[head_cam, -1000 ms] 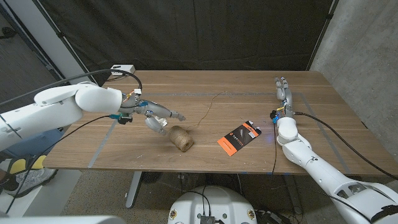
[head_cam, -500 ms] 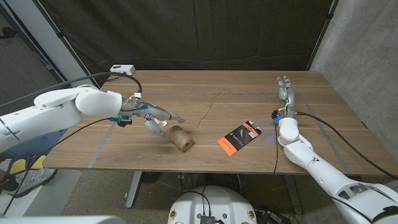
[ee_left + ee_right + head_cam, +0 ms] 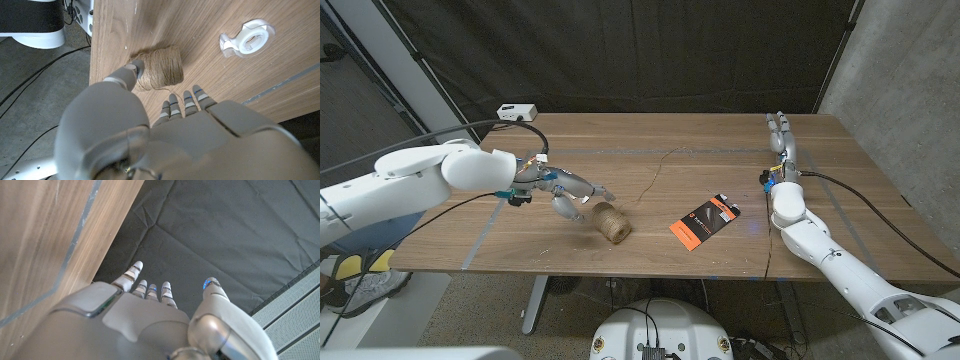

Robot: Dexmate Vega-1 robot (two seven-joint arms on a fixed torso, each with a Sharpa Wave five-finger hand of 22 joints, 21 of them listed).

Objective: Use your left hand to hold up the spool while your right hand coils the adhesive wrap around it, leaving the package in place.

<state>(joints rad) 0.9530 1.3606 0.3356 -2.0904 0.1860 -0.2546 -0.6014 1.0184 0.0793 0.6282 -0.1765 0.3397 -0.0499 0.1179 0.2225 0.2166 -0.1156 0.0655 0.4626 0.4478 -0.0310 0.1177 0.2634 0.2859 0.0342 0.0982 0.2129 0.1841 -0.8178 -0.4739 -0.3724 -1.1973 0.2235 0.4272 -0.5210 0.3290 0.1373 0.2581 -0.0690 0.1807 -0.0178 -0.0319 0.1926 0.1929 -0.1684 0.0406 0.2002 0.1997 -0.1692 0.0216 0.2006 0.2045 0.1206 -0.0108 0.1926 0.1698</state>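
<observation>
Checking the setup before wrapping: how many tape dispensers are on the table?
1. A white tape dispenser lies on the wood beyond the twine spool, seen from the left wrist. In the head view the left arm may hide it.

Head view: fixed, high, looking down over the whole table [image 3: 720,150], the left arm entering from the left edge, the right arm from the bottom right corner. Left wrist view: close behind the left hand [image 3: 165,135], facing the twine spool [image 3: 159,67] at the table's edge; spool [image 3: 610,222] shared with head view. Right wrist view: close behind the right hand [image 3: 145,315], facing past the table's edge toward a dark curtain [image 3: 225,230].
</observation>
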